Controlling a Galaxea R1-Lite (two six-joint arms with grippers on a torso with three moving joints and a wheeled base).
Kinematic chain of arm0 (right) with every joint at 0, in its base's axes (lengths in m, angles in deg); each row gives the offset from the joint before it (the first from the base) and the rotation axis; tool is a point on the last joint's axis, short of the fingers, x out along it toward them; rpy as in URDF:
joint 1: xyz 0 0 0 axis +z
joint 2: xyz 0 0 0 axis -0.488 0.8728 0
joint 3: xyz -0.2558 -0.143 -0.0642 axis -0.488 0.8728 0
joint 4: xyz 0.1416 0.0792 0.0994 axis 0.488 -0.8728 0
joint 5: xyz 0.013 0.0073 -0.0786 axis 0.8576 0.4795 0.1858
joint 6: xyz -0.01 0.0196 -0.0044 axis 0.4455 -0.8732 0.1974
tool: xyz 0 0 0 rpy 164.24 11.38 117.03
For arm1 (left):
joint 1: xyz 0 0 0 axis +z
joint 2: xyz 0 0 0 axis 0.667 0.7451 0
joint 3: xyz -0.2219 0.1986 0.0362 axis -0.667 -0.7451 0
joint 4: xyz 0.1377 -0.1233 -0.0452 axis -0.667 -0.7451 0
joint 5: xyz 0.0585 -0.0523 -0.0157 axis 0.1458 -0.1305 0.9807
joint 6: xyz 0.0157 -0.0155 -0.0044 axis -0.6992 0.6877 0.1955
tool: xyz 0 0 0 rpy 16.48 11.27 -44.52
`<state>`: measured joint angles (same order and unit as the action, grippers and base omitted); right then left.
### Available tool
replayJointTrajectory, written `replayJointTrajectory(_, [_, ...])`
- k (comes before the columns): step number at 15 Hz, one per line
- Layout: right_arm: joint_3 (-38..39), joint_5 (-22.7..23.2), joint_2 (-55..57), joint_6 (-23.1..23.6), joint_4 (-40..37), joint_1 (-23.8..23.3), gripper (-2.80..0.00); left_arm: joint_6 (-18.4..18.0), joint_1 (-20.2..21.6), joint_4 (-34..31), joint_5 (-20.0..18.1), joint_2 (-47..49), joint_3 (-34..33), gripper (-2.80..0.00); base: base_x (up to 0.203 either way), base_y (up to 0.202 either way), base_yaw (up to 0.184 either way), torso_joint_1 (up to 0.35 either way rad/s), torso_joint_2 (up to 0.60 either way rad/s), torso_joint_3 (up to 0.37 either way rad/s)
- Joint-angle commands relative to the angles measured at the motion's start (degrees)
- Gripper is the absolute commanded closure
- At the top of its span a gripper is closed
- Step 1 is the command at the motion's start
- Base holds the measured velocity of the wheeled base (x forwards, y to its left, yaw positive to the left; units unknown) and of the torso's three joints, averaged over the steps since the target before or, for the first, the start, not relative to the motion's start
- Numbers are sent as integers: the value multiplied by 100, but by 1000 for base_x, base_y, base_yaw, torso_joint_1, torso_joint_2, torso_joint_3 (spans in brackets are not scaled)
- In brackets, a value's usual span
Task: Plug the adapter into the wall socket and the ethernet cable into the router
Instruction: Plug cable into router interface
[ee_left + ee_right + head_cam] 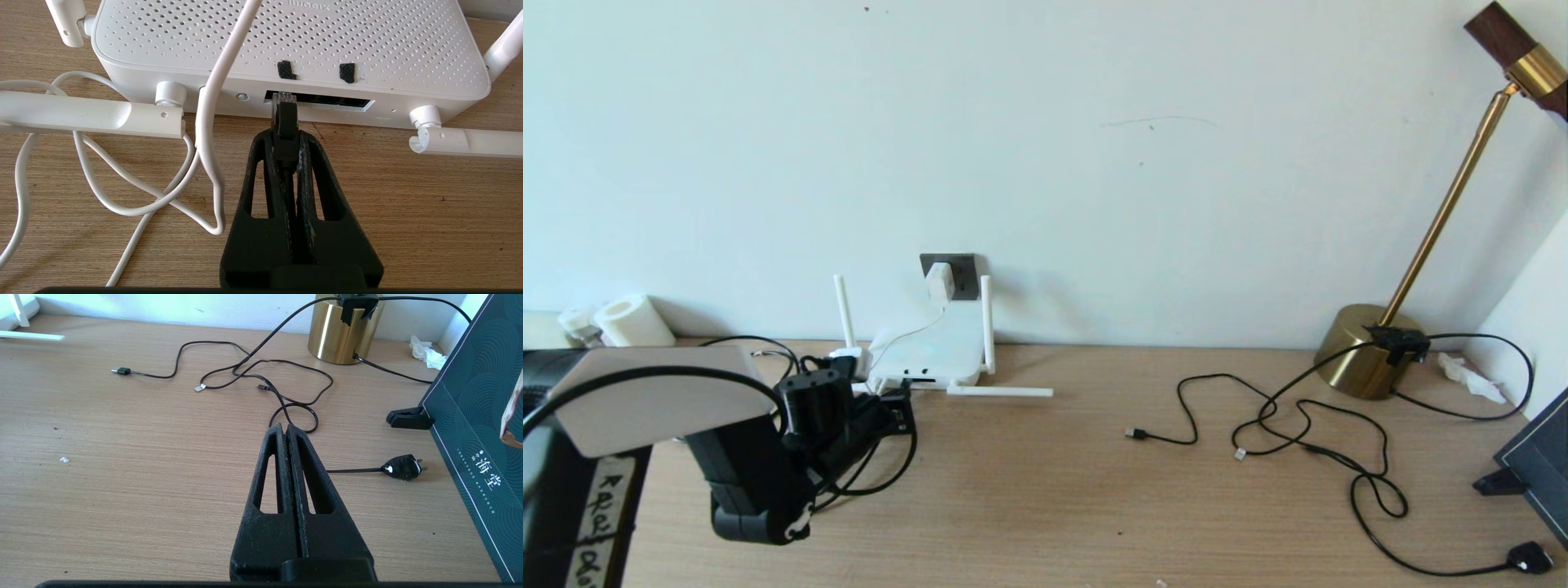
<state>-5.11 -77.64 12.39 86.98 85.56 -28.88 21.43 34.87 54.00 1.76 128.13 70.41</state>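
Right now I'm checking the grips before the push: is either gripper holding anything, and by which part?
The left gripper holds the ethernet cable just behind its clip connector; the right gripper holds nothing.

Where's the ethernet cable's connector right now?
In the left wrist view, the ethernet cable is pinched in the left hand, connector tip at the router's port slot.

Ahead of the left gripper (pixel 286 136), the ethernet cable (pixel 284 122) connector tip is visible at the router (pixel 286 45) port slot; router antennas run past the picture's edges.
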Motion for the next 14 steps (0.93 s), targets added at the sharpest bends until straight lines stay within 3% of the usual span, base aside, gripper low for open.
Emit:
replayJointTrajectory(1, [0,2,-2,3,2,2,0,6,2,44,-8,-15,1,0,0,0,0,0,0,0])
replayJointTrajectory(14, [0,2,-2,3,2,2,0,6,2,44,0,-59,-51,0,0,0,0,0,0,0])
